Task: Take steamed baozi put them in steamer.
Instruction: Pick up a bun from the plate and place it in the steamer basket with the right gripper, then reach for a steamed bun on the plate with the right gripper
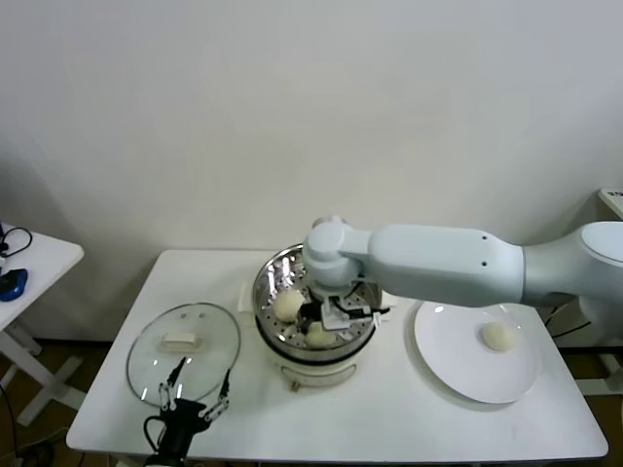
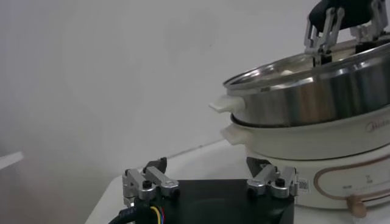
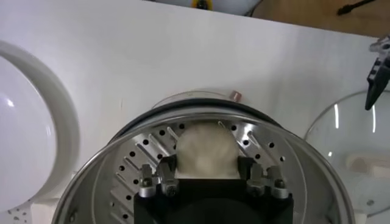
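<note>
Our right gripper (image 3: 207, 176) reaches down into the steamer (image 1: 265, 292), its fingers set on either side of a steamed baozi (image 3: 206, 152) resting on the perforated floor; whether they pinch it we cannot tell. We count three baozi from the head camera: two in the steamer, one (image 1: 496, 336) beside us on the white plate (image 1: 443, 370). Our left gripper (image 1: 195, 397) hangs spread open by the glass lid (image 1: 214, 326), holding nothing. The left wrist camera shows the cooker base (image 2: 317, 146).
</note>
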### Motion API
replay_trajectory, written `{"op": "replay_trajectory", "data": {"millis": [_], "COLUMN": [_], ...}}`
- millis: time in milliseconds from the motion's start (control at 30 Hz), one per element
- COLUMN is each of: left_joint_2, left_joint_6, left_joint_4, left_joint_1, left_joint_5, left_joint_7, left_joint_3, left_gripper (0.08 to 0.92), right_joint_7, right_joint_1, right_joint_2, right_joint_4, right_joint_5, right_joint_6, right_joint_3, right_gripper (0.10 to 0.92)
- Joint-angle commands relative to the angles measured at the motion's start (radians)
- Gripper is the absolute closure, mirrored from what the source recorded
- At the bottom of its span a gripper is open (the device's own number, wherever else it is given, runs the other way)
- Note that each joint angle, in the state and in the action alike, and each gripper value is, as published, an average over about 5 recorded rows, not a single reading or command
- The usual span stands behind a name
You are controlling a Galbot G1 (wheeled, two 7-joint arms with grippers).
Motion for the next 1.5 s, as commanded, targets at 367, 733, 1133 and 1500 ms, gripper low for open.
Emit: {"op": "replay_trajectory", "data": {"millis": [367, 733, 1133, 1500], "left_joint_2": [-0.006, -0.005, 0.000, 0.014], "left_joint_6": [0.002, 0.007, 0.008, 0.011], "left_joint_4": [0.004, 0.001, 0.003, -0.004], "left_joint_1": [-0.003, -0.007, -0.016, -0.032], "left_joint_5": [0.007, 0.006, 0.000, -0.022], "left_joint_7": [-0.001, -0.002, -0.003, -0.003], "left_joint_3": [0.004, 0.002, -0.001, 0.001], "left_gripper": [0.177, 0.177, 0.177, 0.177], "right_joint_7": [0.001, -0.001, -0.019, -0.017], "right_joint_1": [-0.022, -0.013, 0.133, 0.397], "right_joint_2": [-0.018, -0.018, -0.129, -0.468], "right_joint_4": [-0.001, -0.011, -0.029, -0.232], "right_joint_5": [-0.016, -0.025, 0.141, 0.650], "right_joint_6": [0.014, 0.042, -0.013, -0.266], "right_joint_3": [0.002, 0.032, 0.074, -0.210], "right_gripper": [0.370, 0.205, 0.203, 0.203]}}
